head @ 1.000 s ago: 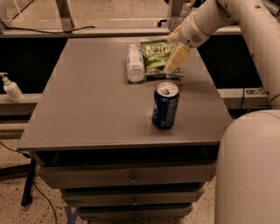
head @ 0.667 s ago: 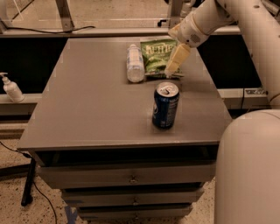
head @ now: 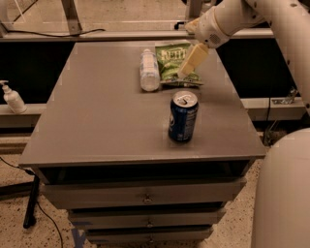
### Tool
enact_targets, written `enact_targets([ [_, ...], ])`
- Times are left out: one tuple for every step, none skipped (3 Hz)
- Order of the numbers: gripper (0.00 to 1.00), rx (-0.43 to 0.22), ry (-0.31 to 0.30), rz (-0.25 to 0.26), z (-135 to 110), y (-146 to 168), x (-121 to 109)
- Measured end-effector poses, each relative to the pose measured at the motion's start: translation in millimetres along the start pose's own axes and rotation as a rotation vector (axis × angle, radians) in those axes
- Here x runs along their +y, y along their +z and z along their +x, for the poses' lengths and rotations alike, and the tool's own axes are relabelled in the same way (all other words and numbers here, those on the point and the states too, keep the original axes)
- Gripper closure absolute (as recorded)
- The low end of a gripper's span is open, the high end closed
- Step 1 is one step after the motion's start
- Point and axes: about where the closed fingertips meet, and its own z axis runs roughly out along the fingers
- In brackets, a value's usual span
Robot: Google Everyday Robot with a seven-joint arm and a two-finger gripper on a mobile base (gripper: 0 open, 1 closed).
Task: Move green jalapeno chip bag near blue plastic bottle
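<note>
"Over the far right part of the table [head: 97,121], where is the gripper [head: 185,70]?"

"It hangs off the pale arm [head: 252,14] that reaches in from the upper right. It slants down and to the left, with its tip over the right half of the green jalapeno chip bag [head: 169,60]. It is open, but I cannot tell whether it touches the bag."

"And where is the bag?"

"Flat on the table near the far edge, lettering up. It is just right of the blue plastic bottle [head: 149,70], which lies on its side pointing front to back. The two are close, side by side."

"What else is around?"

"A dark blue soda can [head: 183,117] stands upright nearer the camera, in front of the bag and apart from it. It is not between bag and bottle, and nothing else sits between them. Under the tabletop are drawers [head: 145,196]. Off to the left, on a lower ledge, stands a white pump dispenser [head: 12,97]. The robot's white body [head: 286,193] fills the lower right corner."

"Anything different from a second ago?"

"Very little. Bag, bottle and can lie in the same spots. The gripper is over the same side of the bag as before, shifted only slightly if at all."
</note>
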Motion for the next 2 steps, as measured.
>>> enact_targets([
  [0.00, -0.016, -0.025, 0.090, -7, -39, -4],
  [0.00, -0.005, -0.052, 0.215, -13, -106, -3],
])
